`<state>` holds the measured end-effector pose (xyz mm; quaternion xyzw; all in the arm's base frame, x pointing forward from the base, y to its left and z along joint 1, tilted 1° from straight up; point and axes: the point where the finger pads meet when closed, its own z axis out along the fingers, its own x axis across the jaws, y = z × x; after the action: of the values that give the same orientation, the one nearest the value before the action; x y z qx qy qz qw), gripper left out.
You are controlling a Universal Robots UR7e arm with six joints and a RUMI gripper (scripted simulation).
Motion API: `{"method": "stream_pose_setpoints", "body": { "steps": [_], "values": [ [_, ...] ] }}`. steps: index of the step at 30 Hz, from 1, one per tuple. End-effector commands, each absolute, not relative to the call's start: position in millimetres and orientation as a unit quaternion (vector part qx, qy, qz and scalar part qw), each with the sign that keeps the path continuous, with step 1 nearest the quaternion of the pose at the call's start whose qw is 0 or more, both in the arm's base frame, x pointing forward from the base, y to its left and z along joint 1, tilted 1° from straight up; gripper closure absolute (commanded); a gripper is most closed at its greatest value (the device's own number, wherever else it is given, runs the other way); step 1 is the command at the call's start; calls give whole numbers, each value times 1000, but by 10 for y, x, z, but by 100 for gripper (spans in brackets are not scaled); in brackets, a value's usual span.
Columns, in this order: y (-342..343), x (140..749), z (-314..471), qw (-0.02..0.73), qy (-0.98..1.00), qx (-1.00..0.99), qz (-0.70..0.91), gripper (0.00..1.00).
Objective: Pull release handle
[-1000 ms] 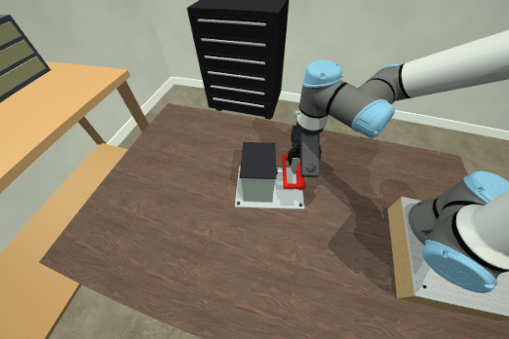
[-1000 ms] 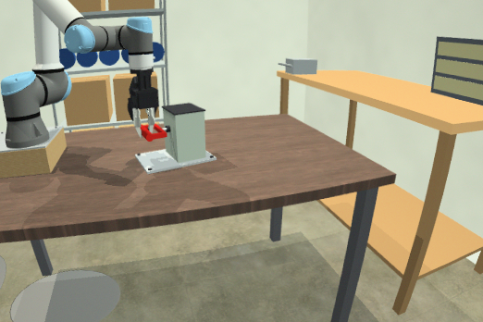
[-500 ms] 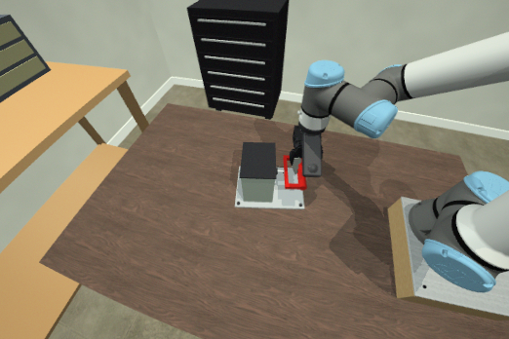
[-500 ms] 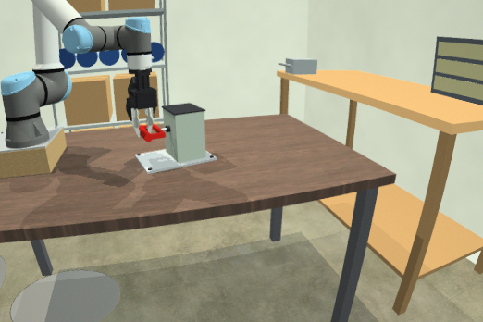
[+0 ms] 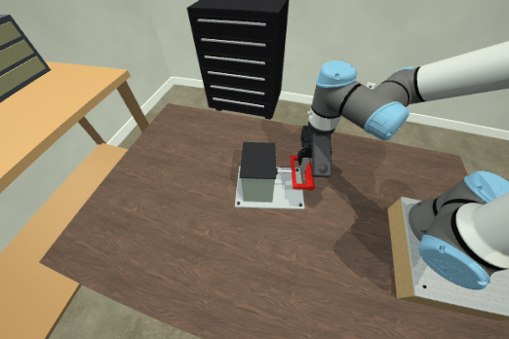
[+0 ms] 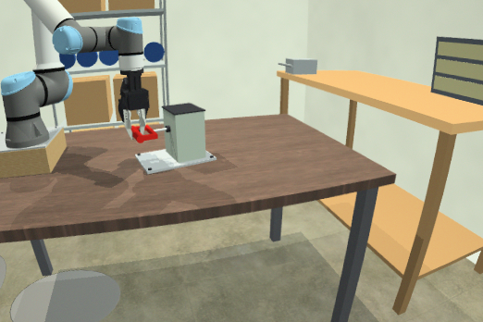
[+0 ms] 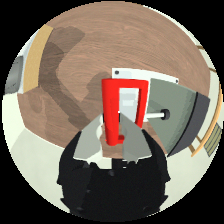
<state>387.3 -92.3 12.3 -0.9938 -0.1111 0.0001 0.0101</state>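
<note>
The red release handle (image 5: 301, 176) is a rectangular loop on a thin rod that comes out of the grey box with a black top (image 5: 257, 171), standing on a light baseplate (image 5: 274, 195). My gripper (image 5: 303, 166) reaches down from above and is shut on the handle's outer bar. In the wrist view the two fingers pinch the left bar of the red loop (image 7: 122, 107), and the rod (image 7: 156, 115) shows between the loop and the box. From the exterior view the handle (image 6: 143, 136) hangs above the plate, a stretch of rod away from the box (image 6: 184, 131).
The arm's base sits on a wooden block (image 5: 450, 259) at the table's right edge. A black drawer cabinet (image 5: 238, 52) stands behind the table. An orange bench with a shelf (image 5: 49, 113) is at the left. Shelves with boxes (image 6: 111, 19) stand behind the arm.
</note>
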Motion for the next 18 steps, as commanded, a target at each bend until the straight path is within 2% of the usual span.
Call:
{"method": "stream_pose_setpoints", "body": {
  "steps": [1,18],
  "values": [
    [-955,3744,126,10,-111,-994,1,100],
    [-988,3600,126,10,-111,-994,1,100]
  ]
}}
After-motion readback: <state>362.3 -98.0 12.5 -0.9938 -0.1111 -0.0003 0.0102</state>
